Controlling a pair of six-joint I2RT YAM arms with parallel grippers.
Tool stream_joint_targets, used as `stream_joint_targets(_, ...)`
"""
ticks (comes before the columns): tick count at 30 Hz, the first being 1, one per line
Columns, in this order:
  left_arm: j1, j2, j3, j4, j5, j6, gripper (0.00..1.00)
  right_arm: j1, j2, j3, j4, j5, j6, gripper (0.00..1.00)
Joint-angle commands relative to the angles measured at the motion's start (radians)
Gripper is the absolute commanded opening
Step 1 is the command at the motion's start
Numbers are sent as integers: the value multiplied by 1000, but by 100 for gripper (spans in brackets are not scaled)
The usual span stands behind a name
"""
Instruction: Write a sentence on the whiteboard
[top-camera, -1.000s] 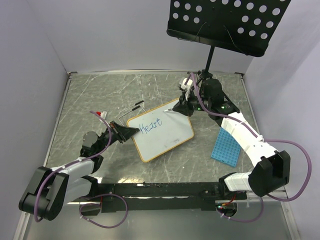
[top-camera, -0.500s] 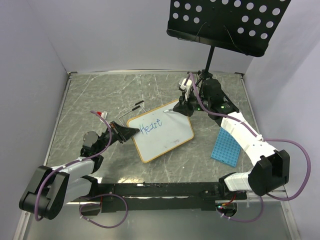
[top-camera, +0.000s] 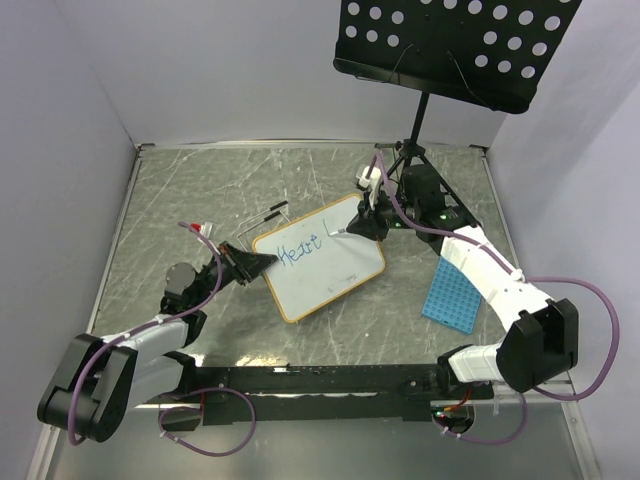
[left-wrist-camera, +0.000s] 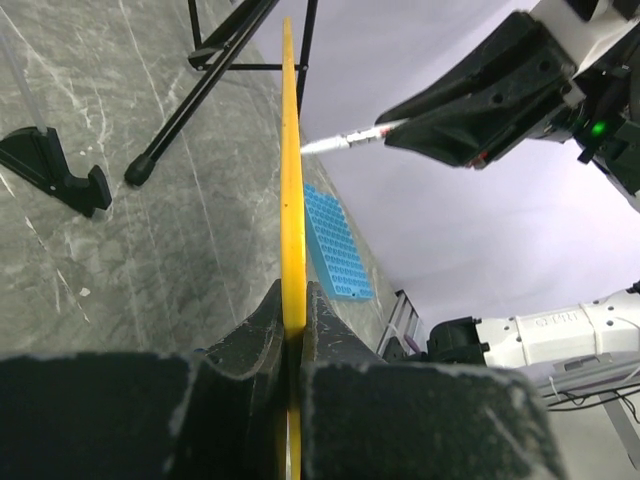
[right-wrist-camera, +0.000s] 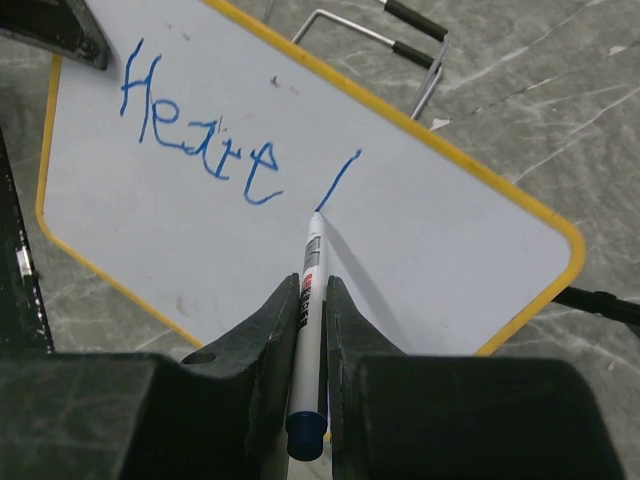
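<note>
Blue marker lettering (right-wrist-camera: 195, 135) runs across the upper part of the whiteboard (top-camera: 335, 280): one slanted word beginning with a capital H, and beside it a single fresh stroke (right-wrist-camera: 340, 178). The yellow-framed board sits near the middle of the grey marbled desk (top-camera: 200, 190), turned at an angle.

The marker (right-wrist-camera: 306, 340) stands with its tip at the foot of that lone stroke, on or just off the glossy surface. The right pincer (right-wrist-camera: 311, 292) is closed tight around the marker's barrel. On the other side, the left pincer (left-wrist-camera: 292, 300) is clamped on the board's yellow edge close to its upper-left corner, steadying it.

By the look of it the writing is in full swing, with the first word done and the second barely begun, so most of the sentence remains. The next move would call for a light, even press of the tip and short strokes to the right of the upright, with the left arm holding the board firm so it does not skid.

A blue grid tray (top-camera: 452, 292) lies well apart to the right, and a black perforated music stand (top-camera: 455, 45) rises behind.
</note>
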Motion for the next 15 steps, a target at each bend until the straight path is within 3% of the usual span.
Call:
stream_joint_targets(1,4,-42,39,147,-14,-41,1,11,-37,-24,-28,-29,-33,0)
stream_joint_targets(15,2,-30,36,150,-5,-37,1,9,-36,-2,4,-27,-6,0)
